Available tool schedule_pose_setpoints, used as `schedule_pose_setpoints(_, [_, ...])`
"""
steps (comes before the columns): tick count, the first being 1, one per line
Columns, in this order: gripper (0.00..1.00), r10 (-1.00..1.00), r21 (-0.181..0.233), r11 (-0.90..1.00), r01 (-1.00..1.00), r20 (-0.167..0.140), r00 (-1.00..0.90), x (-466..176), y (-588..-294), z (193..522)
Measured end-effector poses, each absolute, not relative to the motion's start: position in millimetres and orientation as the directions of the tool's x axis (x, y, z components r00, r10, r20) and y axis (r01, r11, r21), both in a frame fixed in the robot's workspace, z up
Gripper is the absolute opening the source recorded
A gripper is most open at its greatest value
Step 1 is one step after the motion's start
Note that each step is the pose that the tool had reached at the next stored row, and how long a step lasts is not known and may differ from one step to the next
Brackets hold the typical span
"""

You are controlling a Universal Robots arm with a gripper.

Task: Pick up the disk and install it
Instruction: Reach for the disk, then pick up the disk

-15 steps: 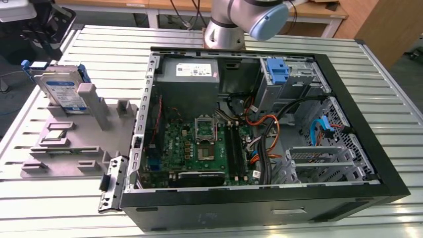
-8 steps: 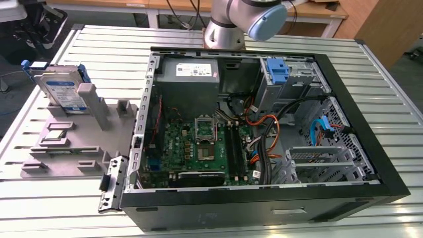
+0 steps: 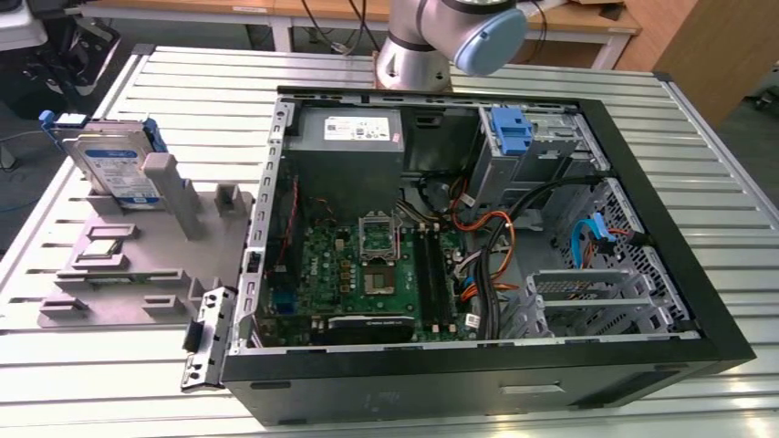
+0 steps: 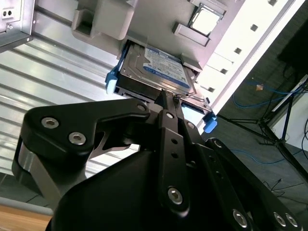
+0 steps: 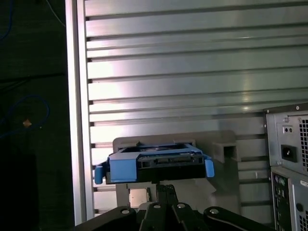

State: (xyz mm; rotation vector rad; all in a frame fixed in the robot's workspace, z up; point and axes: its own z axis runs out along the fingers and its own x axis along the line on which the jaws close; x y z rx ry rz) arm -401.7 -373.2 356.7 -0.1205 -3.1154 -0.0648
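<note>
Carries nothing in the black end effector: narrow in both wrist views, fingertips drawn together with no object between them. Points straight at the flat rectangular silver hard disk with a blue-and-white label and blue plastic side rails, ahead of the fingertips and not clasped by them. Meets that disk edge-on in the first wrist view, thin edge turned toward the end effector, one blue rail end out to either side of the fingertips. Stands upright on edge, slotted into a pale grey moulded plastic holder, label face showing in the second wrist view and in the exterior view. Keeps a small square silver chip seated in the same holder, farther from the end effector than the disk. Rests, holder and all, on a ribbed aluminium desk spreading beyond the fingertips. Has an open black desktop computer case off to one side of the end effector, beside the holder on the same desk, green circuit board and cables bared. Rises as a grey arm with a pale blue joint cap behind the case's far wall in the exterior view.
</note>
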Motion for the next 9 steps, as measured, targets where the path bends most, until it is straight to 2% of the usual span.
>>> schedule_pose_setpoints(9, [0.11,0.076,0.041,0.996,0.077,0.025,-0.997,-402.9,-370.6,354.8])
